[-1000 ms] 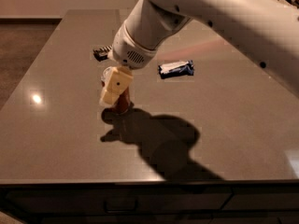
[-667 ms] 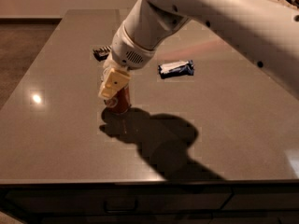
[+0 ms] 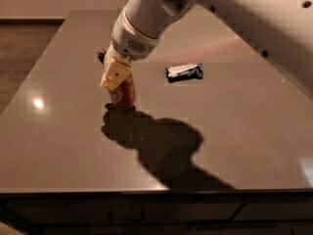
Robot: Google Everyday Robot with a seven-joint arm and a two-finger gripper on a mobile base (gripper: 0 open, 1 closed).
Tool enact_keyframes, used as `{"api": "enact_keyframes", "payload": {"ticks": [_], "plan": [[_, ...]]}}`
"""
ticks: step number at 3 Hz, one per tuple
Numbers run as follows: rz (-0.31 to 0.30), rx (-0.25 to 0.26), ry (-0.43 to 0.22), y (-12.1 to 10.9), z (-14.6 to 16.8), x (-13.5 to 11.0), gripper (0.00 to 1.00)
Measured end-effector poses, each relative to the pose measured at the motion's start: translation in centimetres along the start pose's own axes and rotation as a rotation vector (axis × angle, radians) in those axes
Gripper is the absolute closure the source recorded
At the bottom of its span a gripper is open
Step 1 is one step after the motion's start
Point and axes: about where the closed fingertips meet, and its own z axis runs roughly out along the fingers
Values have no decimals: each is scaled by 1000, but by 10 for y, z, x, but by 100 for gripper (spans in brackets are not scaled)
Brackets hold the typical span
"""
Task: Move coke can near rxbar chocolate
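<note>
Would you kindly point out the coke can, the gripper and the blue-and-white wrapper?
coke can (image 3: 124, 96): camera view, its red side below the gripper.
gripper (image 3: 116, 75): camera view, its cream tip at the can's top.
blue-and-white wrapper (image 3: 184, 72): camera view, its middle, right of the can.

One gripper (image 3: 117, 81), its fingers clasping one can (image 3: 124, 95); one bar (image 3: 101, 56) just behind them; one wrapper (image 3: 184, 72) well apart; one worktop (image 3: 234, 131).

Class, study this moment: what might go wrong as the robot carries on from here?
The pincer, over the table's left half, holds the coke can only near its top; it may slip or topple. The rxbar chocolate is mostly hidden behind the arm, so the can may land on it.
</note>
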Motion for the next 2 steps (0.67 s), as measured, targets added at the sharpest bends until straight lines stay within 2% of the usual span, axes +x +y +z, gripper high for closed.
{"api": "enact_keyframes", "payload": {"ticks": [1, 2], "plan": [[7, 4, -11, -27, -11, -17, 100], [31, 10, -28, -68, -17, -38, 100]]}}
